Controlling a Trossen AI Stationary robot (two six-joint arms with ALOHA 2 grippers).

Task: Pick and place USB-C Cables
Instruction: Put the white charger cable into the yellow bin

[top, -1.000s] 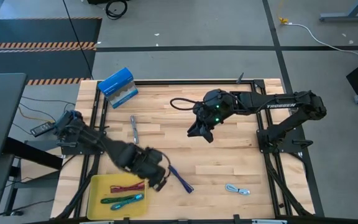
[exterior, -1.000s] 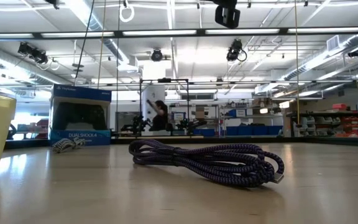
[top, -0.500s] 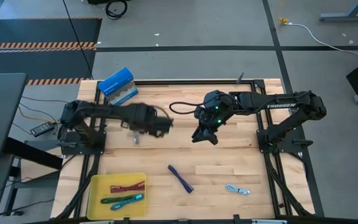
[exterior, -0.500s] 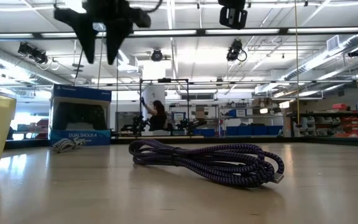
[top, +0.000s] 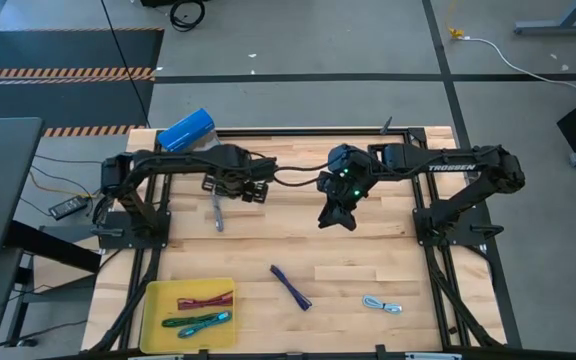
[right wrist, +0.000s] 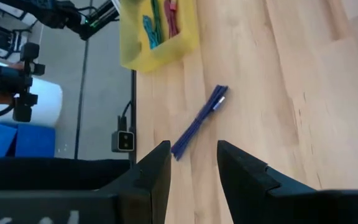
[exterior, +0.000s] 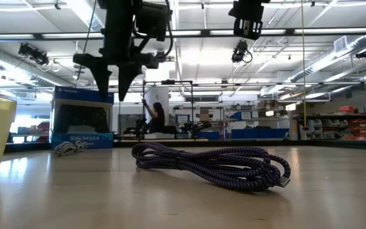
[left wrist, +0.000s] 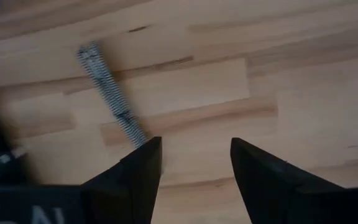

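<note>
Left pincer (left wrist: 191, 163) open, empty, over seemingly grey cable (left wrist: 109, 93); right pincer (right wrist: 192, 163) open.

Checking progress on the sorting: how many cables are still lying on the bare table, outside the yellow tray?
3: a grey one below the left tool, a purple one mid-table, a pale blue one toward the right. The arms may hide others.

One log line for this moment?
left gripper: open, above grey cable | right gripper: open, empty | tray: three cables | purple cable: table

Both hands, left (top: 255, 192) and right (top: 336, 218), hover open-fingered, empty.
</note>
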